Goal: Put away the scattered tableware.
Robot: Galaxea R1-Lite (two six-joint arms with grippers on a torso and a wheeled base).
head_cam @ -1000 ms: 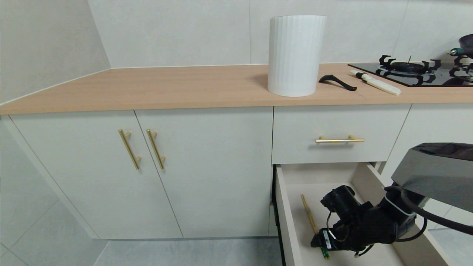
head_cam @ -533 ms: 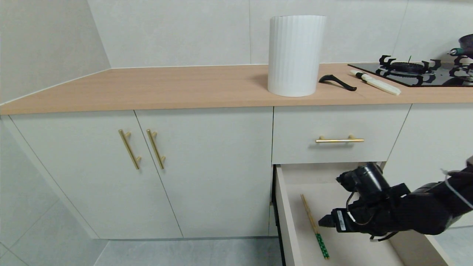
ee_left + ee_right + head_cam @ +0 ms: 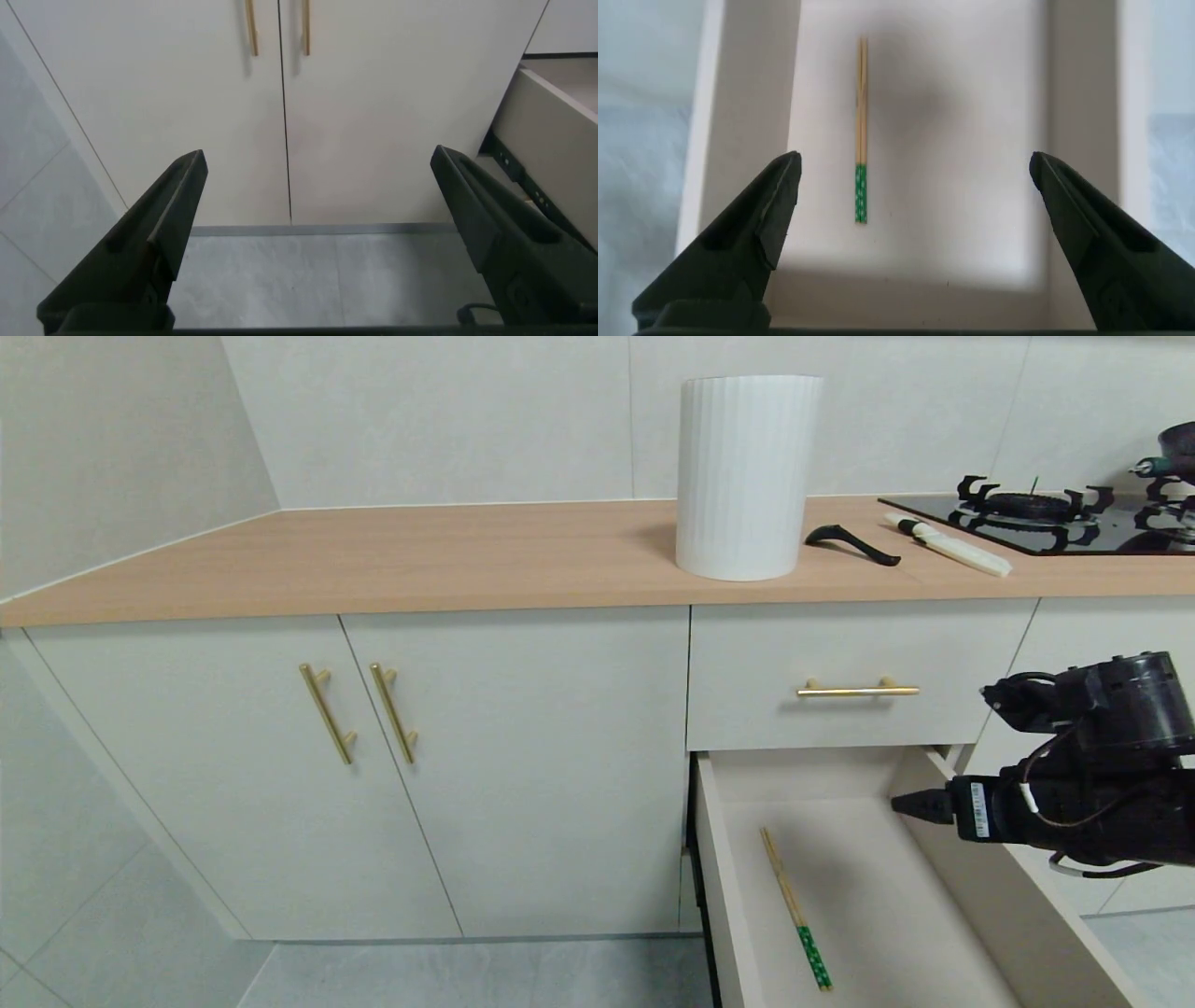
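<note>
Chopsticks (image 3: 794, 910) lie in the open drawer (image 3: 724, 896) below the right gripper (image 3: 904, 805), jaws wide apart.

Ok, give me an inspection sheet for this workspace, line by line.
Surface: wooden countertop, with loose items on it.
Job's things: chopsticks lie in the open drawer; black utensil and cream tool lie on the countertop by the hob.
Clutter: white ribbed cylinder on the countertop.
Grippers: right gripper open, empty, above the drawer; left gripper open, empty, facing the cabinet doors.
Cables: thin wires looped at the right wrist.
Surroundings: closed upper drawer, tiled wall, floor.
</note>
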